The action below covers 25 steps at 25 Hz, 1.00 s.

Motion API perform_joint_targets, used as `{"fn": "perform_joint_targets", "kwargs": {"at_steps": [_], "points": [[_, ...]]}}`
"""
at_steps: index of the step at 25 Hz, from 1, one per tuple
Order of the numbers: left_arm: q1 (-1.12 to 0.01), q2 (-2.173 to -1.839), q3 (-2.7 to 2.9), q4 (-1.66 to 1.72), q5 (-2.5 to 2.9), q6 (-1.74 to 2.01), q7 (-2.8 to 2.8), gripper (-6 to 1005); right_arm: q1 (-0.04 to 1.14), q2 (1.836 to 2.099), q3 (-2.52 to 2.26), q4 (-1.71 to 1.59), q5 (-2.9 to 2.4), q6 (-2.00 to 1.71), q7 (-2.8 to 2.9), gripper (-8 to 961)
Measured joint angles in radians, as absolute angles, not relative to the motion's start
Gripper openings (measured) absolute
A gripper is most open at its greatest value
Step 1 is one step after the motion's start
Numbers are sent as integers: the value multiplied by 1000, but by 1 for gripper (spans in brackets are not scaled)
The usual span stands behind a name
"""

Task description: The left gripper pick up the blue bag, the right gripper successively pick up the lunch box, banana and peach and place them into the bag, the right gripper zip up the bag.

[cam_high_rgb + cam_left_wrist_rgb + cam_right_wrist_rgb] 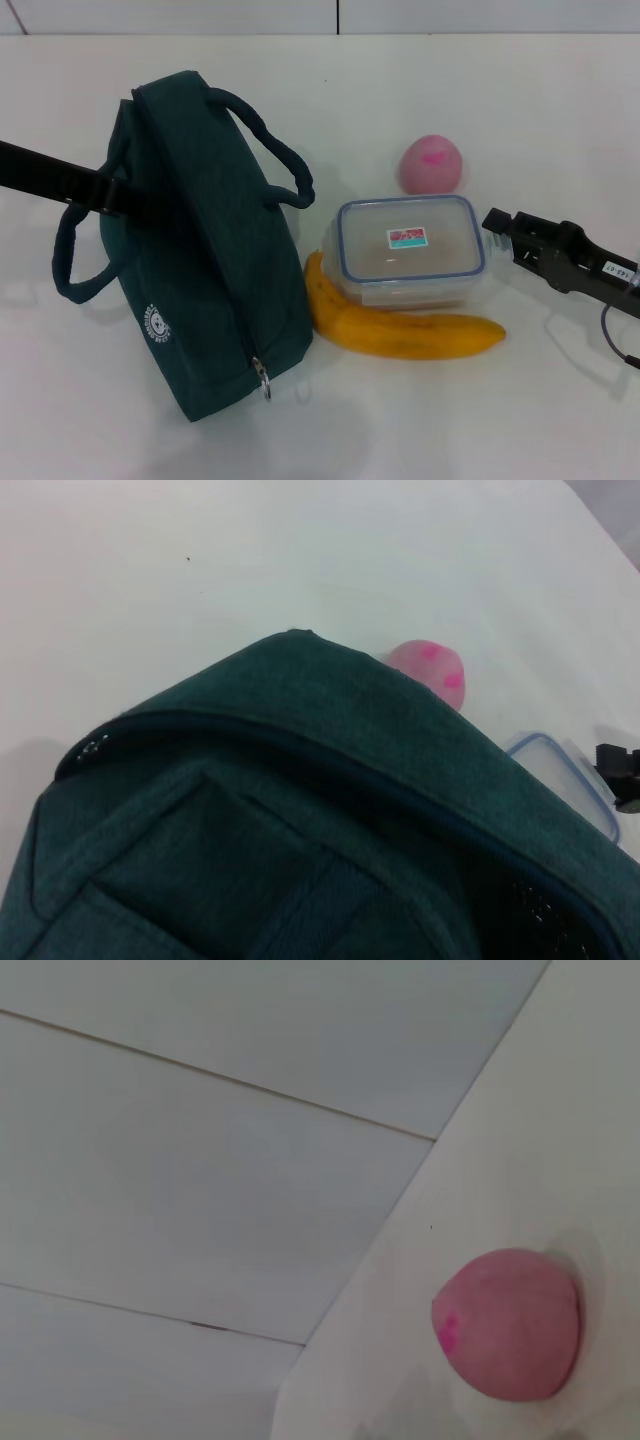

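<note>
Head view: the blue bag point(195, 250) stands on the white table point(560, 110), unzipped, ring pull point(262, 378) hanging at the near end. The left gripper point(108, 192) reaches in from the left to the bag's side between the two loop handles; I can't tell how its fingers are set or whether they've got fabric. Just right of the bag lies the banana point(410, 332), curled against the front of the lunch box point(410, 250), and the peach point(432, 165) sits just behind the box. The right gripper point(505, 232) hovers just beside the box's right edge, fingers spread, holding nothing.

Left wrist view: mostly teal fabric and the zipper seam up close, the peach peeking over the top and a corner of the lunch box beyond.

Right wrist view: just the peach on the table and the wall behind it.

Handling guess: the bag is soft and floppy, so grab a padded handle. The box is stiff, probably slick plastic, best pinched across its short sides.
</note>
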<state>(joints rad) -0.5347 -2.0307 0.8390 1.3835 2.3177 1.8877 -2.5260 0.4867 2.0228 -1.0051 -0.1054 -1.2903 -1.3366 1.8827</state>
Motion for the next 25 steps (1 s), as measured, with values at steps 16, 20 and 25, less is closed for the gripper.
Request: {"fn": "perform_joint_targets", "kwargs": {"at_steps": [16, 20, 25], "points": [[-531, -2027, 839, 1382, 2319, 1876, -2511, 41, 505, 2026, -1011, -89, -1289, -1343, 1917, 287], [-530, -2030, 839, 1377, 2319, 1876, -2507, 41, 508, 2026, -1021, -89, -1291, -1347, 1924, 270], [-532, -2025, 839, 1344, 2319, 1874, -2499, 41, 517, 2027, -1035, -90, -1291, -1351, 1924, 176]]}}
